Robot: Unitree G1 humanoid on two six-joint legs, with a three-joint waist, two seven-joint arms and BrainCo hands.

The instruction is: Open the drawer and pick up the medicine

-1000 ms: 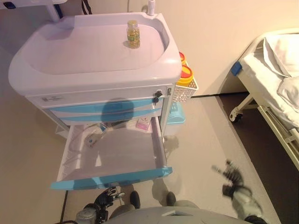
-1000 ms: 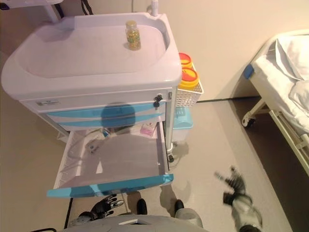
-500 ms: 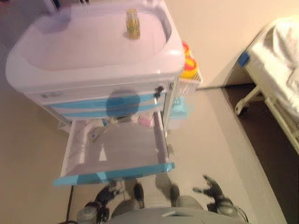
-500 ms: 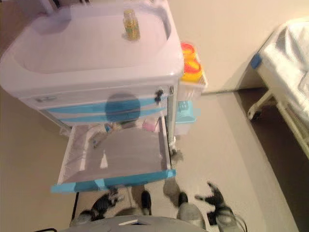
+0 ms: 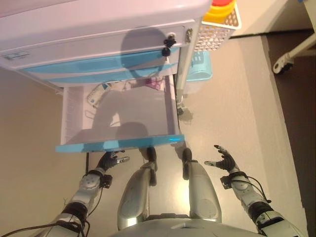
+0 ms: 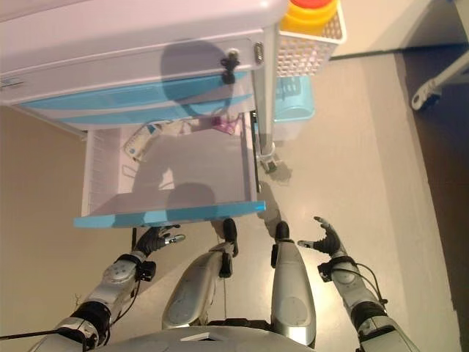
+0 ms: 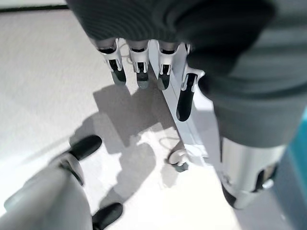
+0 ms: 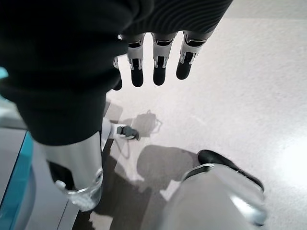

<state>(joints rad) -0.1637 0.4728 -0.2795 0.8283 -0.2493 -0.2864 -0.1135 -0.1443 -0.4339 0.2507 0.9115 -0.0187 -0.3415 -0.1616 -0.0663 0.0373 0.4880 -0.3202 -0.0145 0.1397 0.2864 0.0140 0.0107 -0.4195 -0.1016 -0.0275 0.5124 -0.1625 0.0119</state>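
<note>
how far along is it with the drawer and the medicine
The opening step looks done: the drawer is pulled out from the cart, with small items lying at its back, among them a pink box. Nothing is in hand: the left hand is below the drawer front and the right hand is off to the side, both open and empty. Reaching in and picking up the medicine is left.

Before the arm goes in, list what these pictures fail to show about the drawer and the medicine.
- Back of the open drawer: in the eye views the closed drawers above overhang it, so items there are partly hidden.
- Pink box and white item: too small to identify as medicine.
- Cart top: cut off by the upper edge.
- Wrist views: the left hand and right hand face floor, my feet and parts of the cart; the drawer's inside is not shown.
</note>
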